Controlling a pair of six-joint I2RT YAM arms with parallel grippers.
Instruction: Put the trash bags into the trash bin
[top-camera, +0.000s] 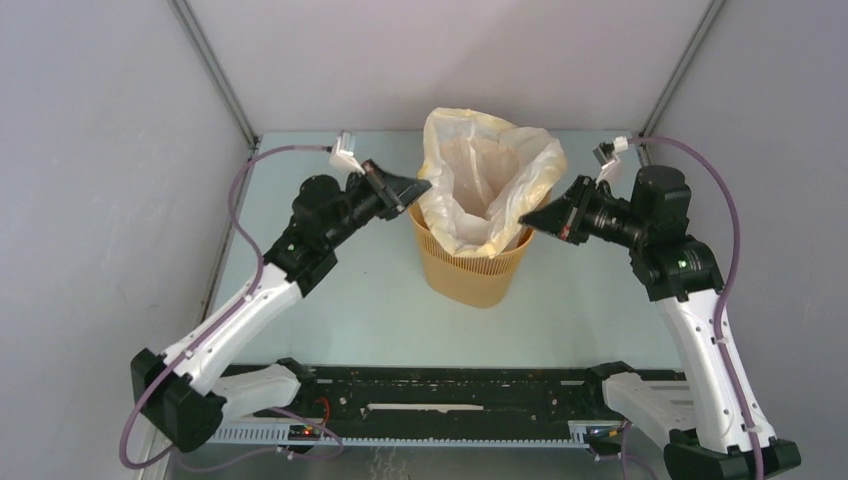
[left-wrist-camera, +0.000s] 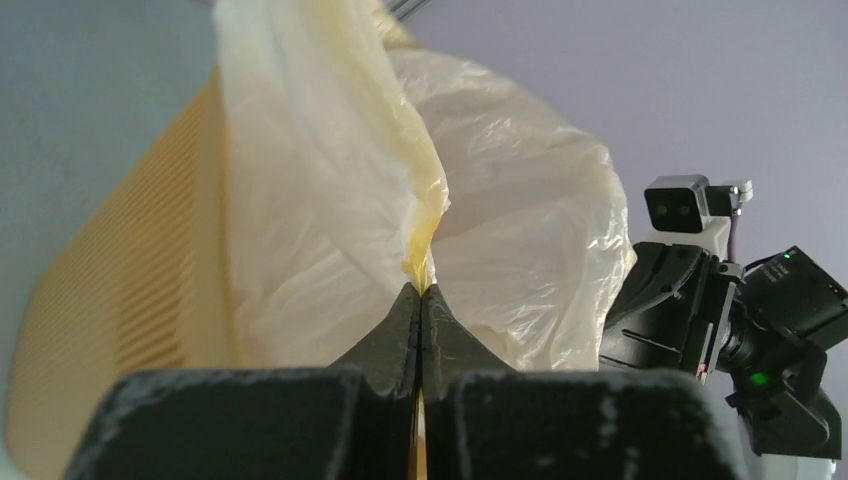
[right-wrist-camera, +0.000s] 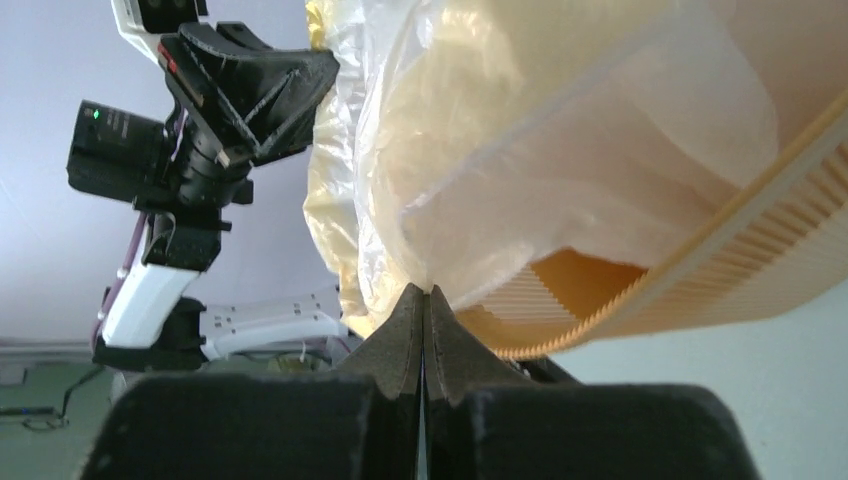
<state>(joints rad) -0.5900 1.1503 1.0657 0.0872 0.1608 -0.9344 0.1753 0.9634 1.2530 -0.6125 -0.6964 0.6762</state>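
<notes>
The orange-tan mesh trash bin (top-camera: 475, 270) stands at the table's middle. A pale yellow translucent trash bag (top-camera: 487, 170) sits inside it, its mouth standing open well above the rim. My left gripper (top-camera: 422, 187) is shut on the bag's left edge just above the bin's left rim; in the left wrist view the film (left-wrist-camera: 330, 200) is pinched between the closed tips (left-wrist-camera: 421, 292), with the bin wall (left-wrist-camera: 120, 300) at left. My right gripper (top-camera: 526, 221) is shut on the bag's right edge at the right rim; the right wrist view shows the tips (right-wrist-camera: 424, 292) pinching the bag (right-wrist-camera: 520, 150) beside the bin rim (right-wrist-camera: 720, 270).
Grey walls enclose the table on the left, back and right. A black rail (top-camera: 440, 390) runs along the near edge between the arm bases. Purple cables loop from both wrists. Each wrist view shows the other arm (left-wrist-camera: 730, 310) (right-wrist-camera: 200, 110) close across the bin.
</notes>
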